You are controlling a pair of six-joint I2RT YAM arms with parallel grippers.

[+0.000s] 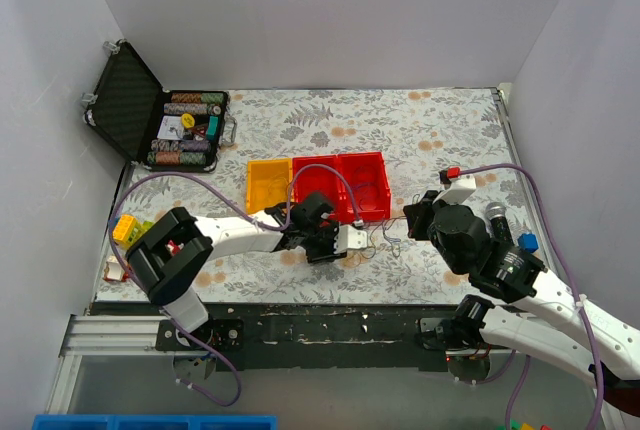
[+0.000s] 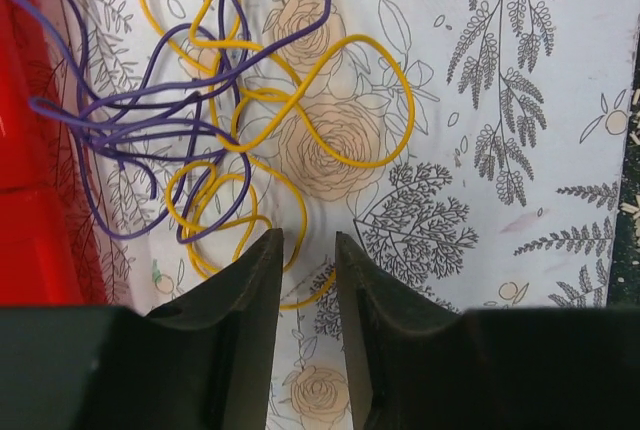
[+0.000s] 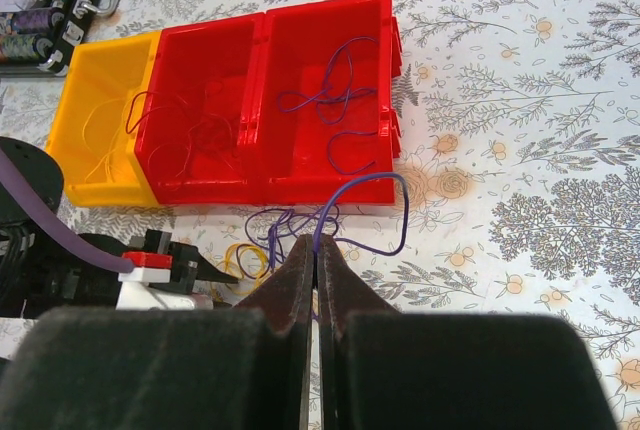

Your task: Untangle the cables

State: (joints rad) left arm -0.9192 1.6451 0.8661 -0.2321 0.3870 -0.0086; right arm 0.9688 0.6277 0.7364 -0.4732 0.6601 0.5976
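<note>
Two hands are at work. The left hand (image 2: 308,240) has its fingers a narrow gap apart with nothing pinched, though one yellow strand crosses the worktop (image 3: 520,150) under that gap. The right hand (image 3: 316,245) is pressed closed on a purple wire (image 3: 403,205), which arches up and over towards 1 o'clock from its tips. There are three bins in a row: one yellow bin (image 3: 100,80) and two red ones, the middle red bin (image 3: 200,60) and the right red bin (image 3: 300,165). Each has a few thin loose wires lying inside. One open black case (image 1: 128,100) sits at 10 o'clock in the top view. The cables (image 2: 215,100) lie on the worktop between the two hands, just off the front wall of the red bins. From the left hand they spread from 10 to 1 o'clock. They are very thin and limp, in two colours here: yellow strands (image 2: 200,220) curled in overlapping loops, and purple strands (image 2: 120,125) bunched at 10 o'clock against the red wall, threaded through the yellow. The number of strands cannot be counted.
</note>
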